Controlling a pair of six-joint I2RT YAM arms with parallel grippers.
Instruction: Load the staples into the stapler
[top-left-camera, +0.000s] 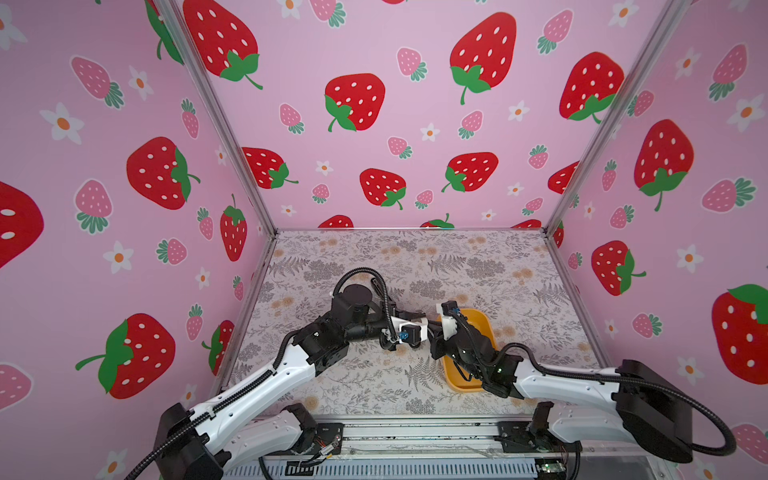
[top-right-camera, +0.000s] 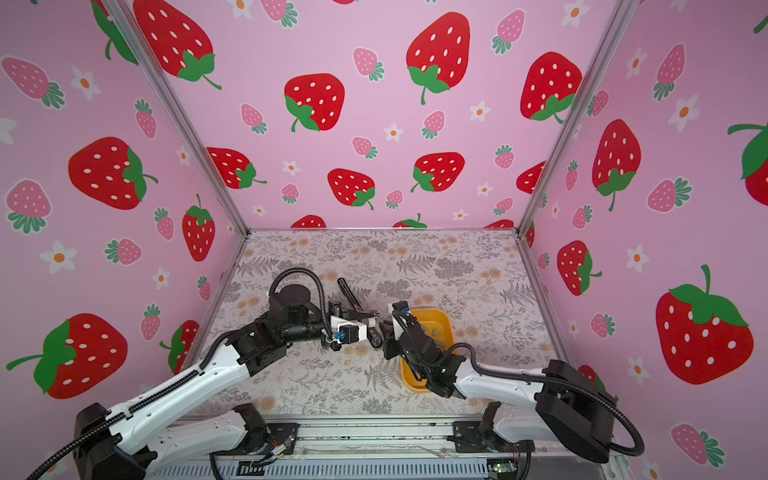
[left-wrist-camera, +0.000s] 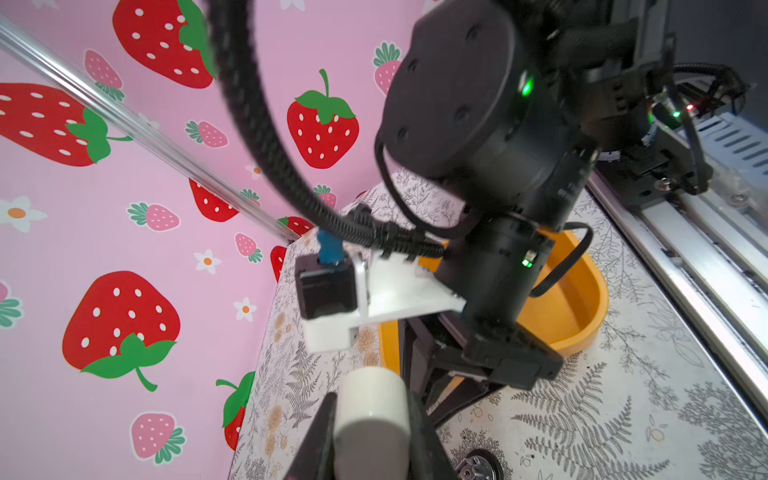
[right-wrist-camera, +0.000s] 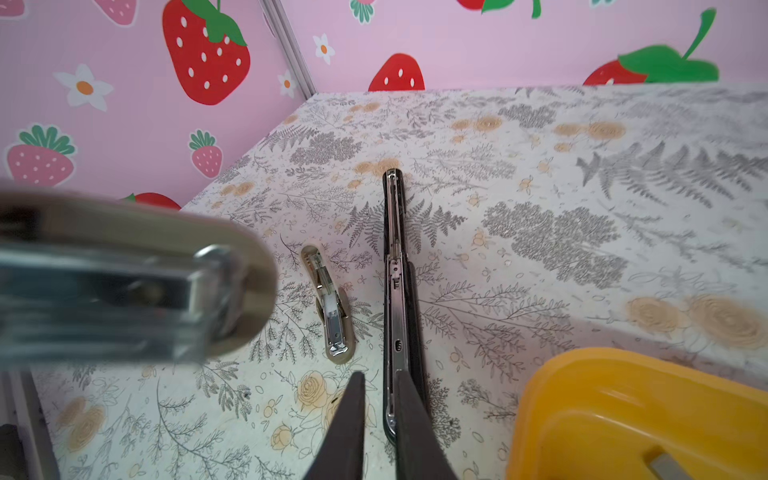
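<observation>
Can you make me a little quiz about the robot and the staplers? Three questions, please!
1. Pick one. What colour is the tray? A) blue B) yellow C) green
2. True or false: the black stapler lies on the table, outside the tray.
3. Fill in the gap: the left gripper is shut on the ____.

Key: 1 B. 2 true. 3 small white stapler.

Pink strawberry-print walls (top-left-camera: 415, 137), silver corner posts (top-left-camera: 227, 133), and a grey fern-patterned table surface (top-left-camera: 457, 257)
</observation>
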